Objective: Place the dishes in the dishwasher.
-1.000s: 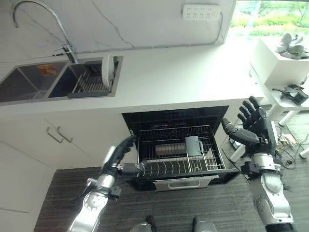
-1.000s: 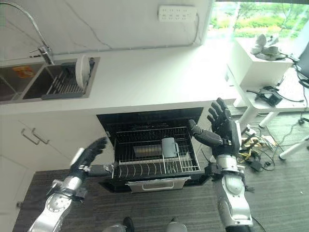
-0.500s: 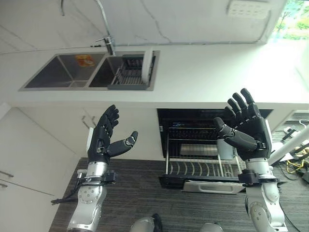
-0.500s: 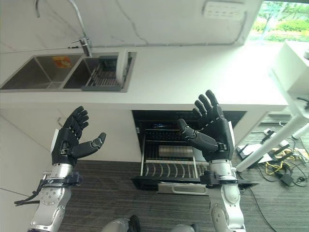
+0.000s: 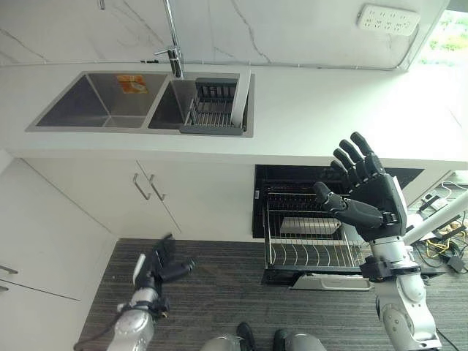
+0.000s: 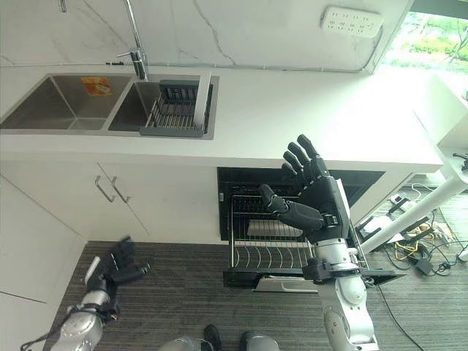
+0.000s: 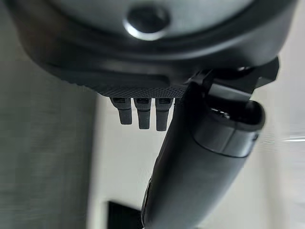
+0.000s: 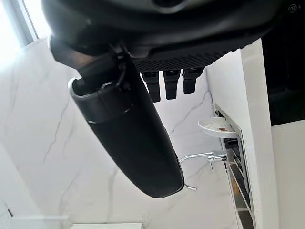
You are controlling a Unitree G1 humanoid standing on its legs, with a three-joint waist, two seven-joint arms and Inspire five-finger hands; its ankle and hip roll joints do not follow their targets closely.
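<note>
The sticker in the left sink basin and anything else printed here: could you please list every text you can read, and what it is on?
Nothing is legible.
Orange sticker on the sink's left basin: print too small to read.
White power strip on the marble wall: no readable marking.
Plate in the sink rack: plain.

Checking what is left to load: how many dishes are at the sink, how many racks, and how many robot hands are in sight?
Plates: 1, a white plate on edge in the sink rack
Racks: 2, the sink rack and the pulled-out dishwasher rack
Hands: 2, the left hand low by the floor and the right hand raised, both open and holding nothing
Total: 5
</note>
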